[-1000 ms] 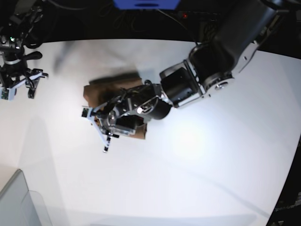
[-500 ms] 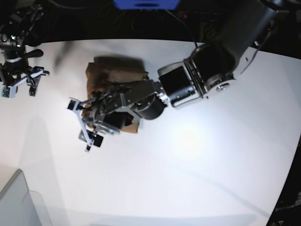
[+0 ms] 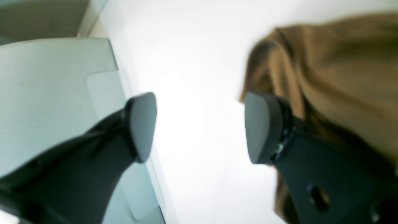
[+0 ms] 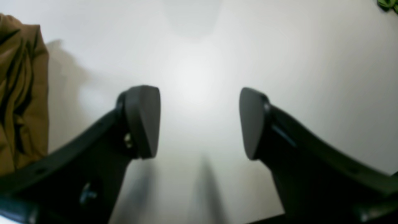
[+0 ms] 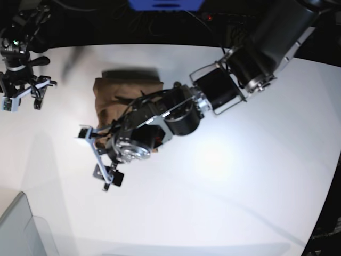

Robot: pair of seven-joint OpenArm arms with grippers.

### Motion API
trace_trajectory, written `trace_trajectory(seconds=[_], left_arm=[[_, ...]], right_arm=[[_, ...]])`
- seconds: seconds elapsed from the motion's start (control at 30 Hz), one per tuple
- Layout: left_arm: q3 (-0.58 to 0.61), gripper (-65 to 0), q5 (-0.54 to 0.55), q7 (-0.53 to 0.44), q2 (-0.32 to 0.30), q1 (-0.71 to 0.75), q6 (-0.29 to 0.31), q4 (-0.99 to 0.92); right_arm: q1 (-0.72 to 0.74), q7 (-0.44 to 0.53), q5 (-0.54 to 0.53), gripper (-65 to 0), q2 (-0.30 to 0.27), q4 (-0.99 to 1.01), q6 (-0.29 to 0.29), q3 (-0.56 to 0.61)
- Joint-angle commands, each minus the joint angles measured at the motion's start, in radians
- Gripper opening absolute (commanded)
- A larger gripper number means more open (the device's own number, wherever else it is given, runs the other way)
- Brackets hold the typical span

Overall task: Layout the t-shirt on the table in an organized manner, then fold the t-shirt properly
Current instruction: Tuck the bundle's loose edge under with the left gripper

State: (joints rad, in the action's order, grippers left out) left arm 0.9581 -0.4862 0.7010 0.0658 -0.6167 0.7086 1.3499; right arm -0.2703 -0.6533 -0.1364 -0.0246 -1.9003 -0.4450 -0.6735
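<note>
shirt (image 5: 125,93): brown, bunched into a compact folded heap on the far-left part of the table (image 5: 256,176); its near edge is hidden under the left arm in the base view. In the left wrist view (image 3: 335,68) it fills the right side, rumpled, with soft ridges. In the right wrist view (image 4: 21,93) only a creased edge shows at the left border.

left gripper (image 5: 98,157): jaws spread wide, nothing between them. It hangs over bare table just off the shirt's near-left corner. In the left wrist view (image 3: 199,127) white table shows in the gap; one finger (image 3: 264,127) overlaps the shirt's edge, but the view is too blurred to tell whether it touches the cloth.

right gripper (image 5: 22,96): jaws wide apart, holding nothing. It sits at the table's far-left edge, well apart from the shirt. In the right wrist view (image 4: 199,121) only bare white table lies between the fingers (image 4: 143,121).

left arm (image 5: 224,85): reaches from the far right across the table, its wrist covering the shirt's near part.

bin (image 5: 21,229): grey, translucent, at the near-left corner of the base view; it also shows pale at the left of the left wrist view (image 3: 46,99).

green bit (image 4: 388,4): small, at the top right corner of the right wrist view; too little shows to name it.
</note>
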Motion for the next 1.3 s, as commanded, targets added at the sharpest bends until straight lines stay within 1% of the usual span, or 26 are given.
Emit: trace_trajectory(seconds=[0.0, 0.07, 0.13, 0.23, 0.27, 0.3, 0.37, 0.4, 0.5, 0.6, 0.7, 0.9, 1.07, 1.27], left_arm=[[-0.014, -23.1, -0.012, 0.004, -0.005, -0.01, -0.01, 0.064], [-0.04, -28.2, -0.01, 0.061, -0.036, 0.033, -0.01, 0.147], [-0.061, -38.7, -0.013, 0.104, -0.045, 0.079, -0.01, 0.242], [-0.06, -57.2, -0.016, 0.141, -0.087, 0.16, -0.01, 0.383], [-0.06, -62.1, -0.026, 0.151, -0.099, 0.177, -0.01, 0.42], [-0.057, -65.0, -0.049, 0.17, -0.108, 0.2, -0.01, 0.452], [-0.018, -64.0, -0.116, 0.204, -0.114, 0.237, -0.01, 0.483], [0.008, -63.6, -0.165, 0.213, -0.131, 0.252, -0.01, 0.483], [0.086, -65.0, -0.254, 0.211, -0.168, 0.277, -0.01, 0.432], [0.127, -64.8, -0.253, 0.21, -0.183, 0.281, -0.01, 0.386], [0.127, -64.8, -0.251, 0.214, -0.199, 0.281, -0.01, 0.389], [0.12, -64.8, -0.259, 0.225, -0.206, 0.281, -0.01, 0.495], [0.16, -64.8, -0.259, 0.308, -0.229, 0.275, -0.01, 0.507], [0.174, -64.8, -0.259, 0.34, -0.26, 0.275, -0.01, 0.484]], right_arm=[[0.007, 0.028, -0.009, -24.7, -0.011, -0.018, -0.001, -0.002], [0.019, 0.028, -0.009, -24.7, -0.011, -0.018, -0.001, -0.002], [0.03, 0.026, -0.009, -24.7, -0.011, -0.017, -0.001, -0.002], [0.032, 0.028, -0.009, -24.7, -0.011, -0.017, -0.001, -0.002], [0.032, 0.028, -0.009, -24.7, -0.011, -0.015, -0.001, -0.002], [0.033, 0.028, -0.009, -24.7, -0.011, -0.015, -0.001, -0.001], [0.038, 0.028, -0.009, -24.7, -0.011, -0.012, -0.001, -0.001], [0.047, 0.028, -0.009, -24.7, -0.011, -0.005, -0.001, -0.001], [0.055, 0.028, -0.009, -24.8, -0.013, 0.035, -0.001, -0.001], [0.056, 0.028, -0.009, -24.9, -0.016, 0.055, -0.001, -0.001], [0.056, 0.03, -0.009, -24.9, -0.015, 0.057, -0.001, -0.001], [0.056, 0.03, -0.009, -24.9, -0.018, 0.058, -0.001, -0.001], [0.059, 0.03, -0.009, -24.8, -0.018, 0.058, -0.001, -0.001], [0.085, 0.03, -0.006, -24.8, -0.019, 0.083, -0.001, -0.001]])
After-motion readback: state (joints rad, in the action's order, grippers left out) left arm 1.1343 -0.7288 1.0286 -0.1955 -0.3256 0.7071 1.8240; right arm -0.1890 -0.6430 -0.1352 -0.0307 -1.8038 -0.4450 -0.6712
